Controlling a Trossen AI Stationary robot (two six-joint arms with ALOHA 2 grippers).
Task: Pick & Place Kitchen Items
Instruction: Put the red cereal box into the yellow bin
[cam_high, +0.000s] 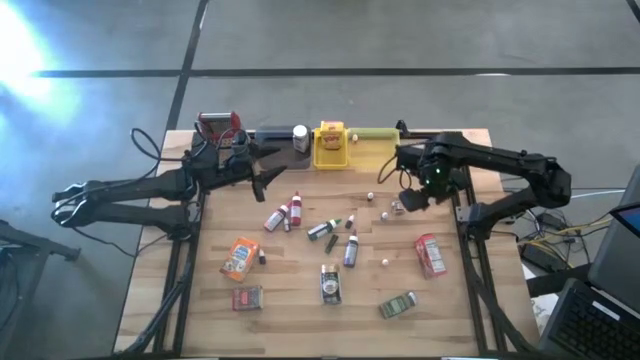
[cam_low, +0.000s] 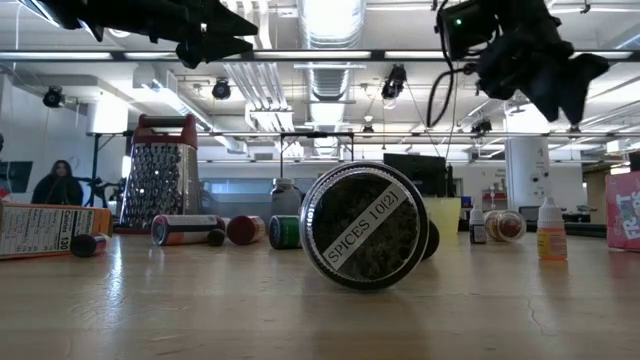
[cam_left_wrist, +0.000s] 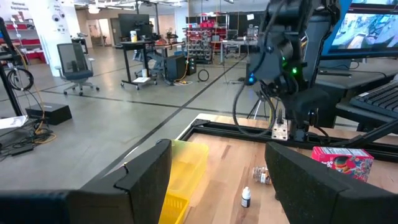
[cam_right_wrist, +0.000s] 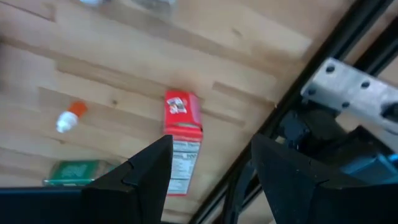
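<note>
Both grippers hang above the table with fingers apart and nothing between them: the left gripper beside the yellow tray, the right gripper further along from it. The kitchen items lie scattered before the tray; most labels are unreadable, though a jar lid reads "SPICES".

I am working in a big open lab or workshop: a polished concrete floor, an office chair, desks with monitors, stocked shelving beyond my left gripper's open jaws, exposed ceiling ducts overhead.
</note>
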